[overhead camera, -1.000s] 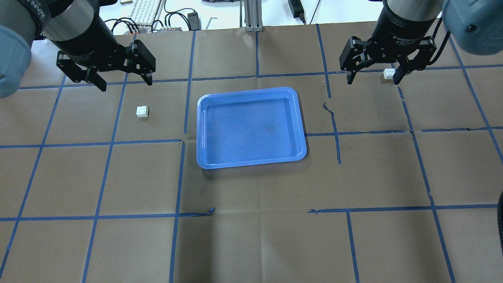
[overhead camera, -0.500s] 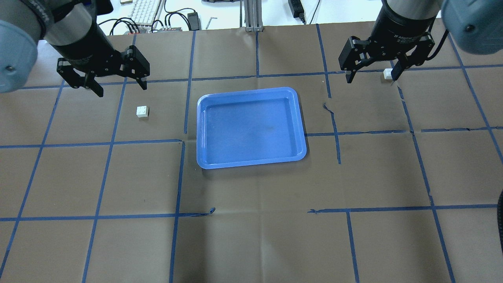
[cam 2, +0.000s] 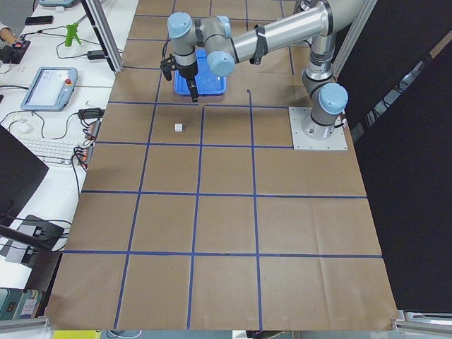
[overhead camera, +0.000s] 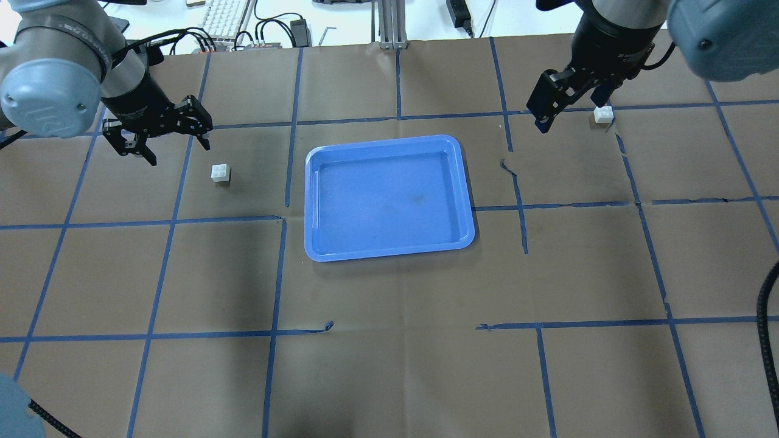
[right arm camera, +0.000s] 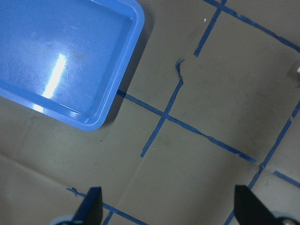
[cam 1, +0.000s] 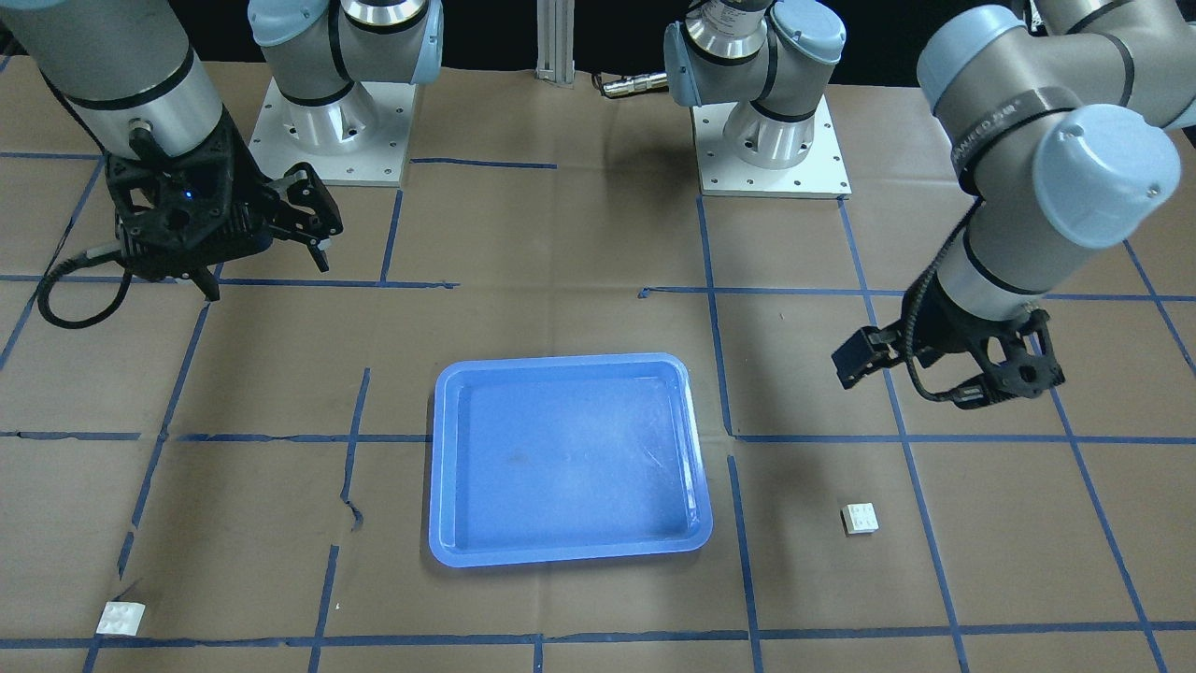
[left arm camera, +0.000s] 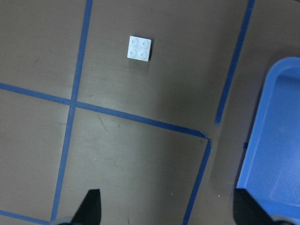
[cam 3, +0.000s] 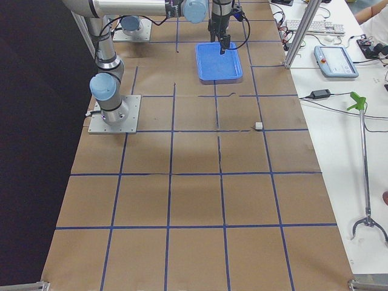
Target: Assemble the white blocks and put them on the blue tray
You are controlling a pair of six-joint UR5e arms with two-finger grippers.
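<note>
Centre of the table, one blue tray (overhead camera: 389, 141) lies flat on the brown paper. Two grippers hang above the table, one on each side of it. The left gripper (overhead camera: 178, 151) is spread wide, clasping nothing and touching nothing. The right gripper (overhead camera: 572, 115) is just as wide and equally empty-handed. Two white blocks lie studs up, separate, both outside the tray. The first block (overhead camera: 221, 173) sits left of the tray, near the left gripper but clear of its fingers. The second block (overhead camera: 603, 114) rests far right, away from the right gripper, untouched.
</note>
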